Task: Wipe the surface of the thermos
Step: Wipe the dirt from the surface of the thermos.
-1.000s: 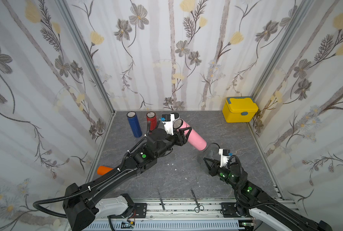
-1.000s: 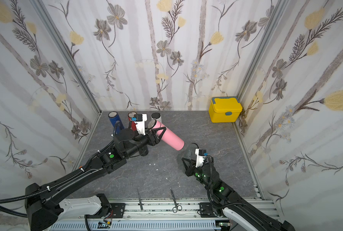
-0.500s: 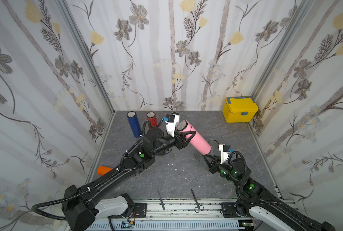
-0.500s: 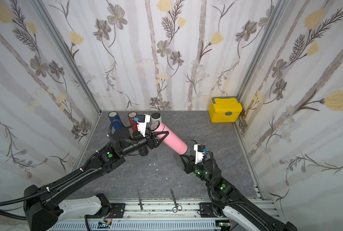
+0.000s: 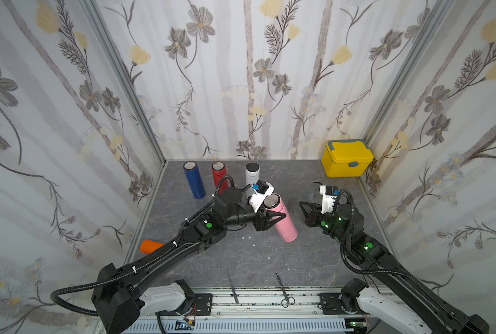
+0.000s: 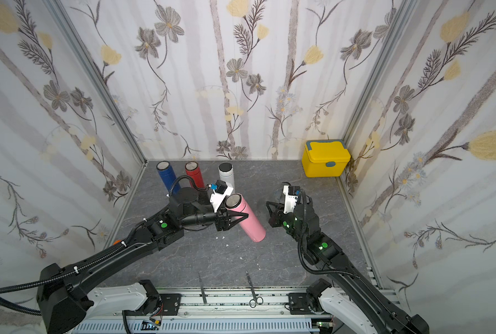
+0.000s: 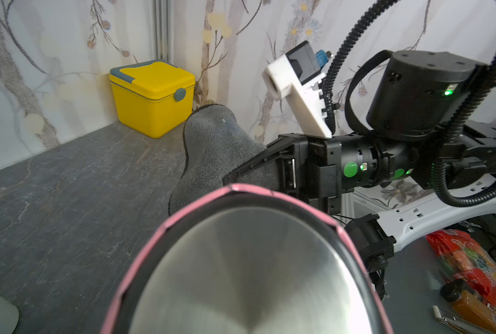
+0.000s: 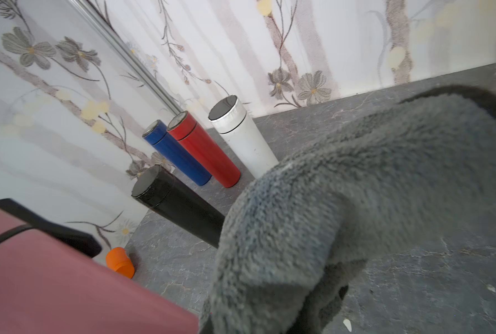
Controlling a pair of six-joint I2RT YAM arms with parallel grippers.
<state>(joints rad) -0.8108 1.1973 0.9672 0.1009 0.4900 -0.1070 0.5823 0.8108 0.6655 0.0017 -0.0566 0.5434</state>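
Left end effector (image 5: 275, 216): clenched on the thermos (image 5: 285, 228) just below its cap (image 7: 241, 274), with one black finger crossing the front of the pink body.
Flasks: blue flask (image 5: 194, 180), red flask (image 5: 219, 176) and white flask (image 5: 252, 176) stand upright in a row by the back wall, behind the left arm. A black flask (image 8: 177, 208) shows only in the right wrist view, nearer than those three.
Thermos look: slim, plain pink cylinder. A thin dark seam runs round it under the lid. The flat cap is brushed steel with a black ring.
Thermos axis: tilted, not upright. The long axis runs diagonally in both top views, with the cap end high and toward the back left and the base low and toward the front right.
Thermos place: near the middle of the tabletop (image 5: 241, 260), between the two arms. Whether the base touches the surface I cannot tell.
Right end effector (image 5: 304, 214): closed tight on a cloth (image 7: 212, 150) and pointing at the thermos. A strip of bare tabletop shows between the two in both top views.
Cloth: grey, fleecy, bunched and hanging from the fingers. It is hard to pick out from above against the grey surface.
Box (image 5: 346, 159): yellow with grey-blue lid trim, in the back right corner.
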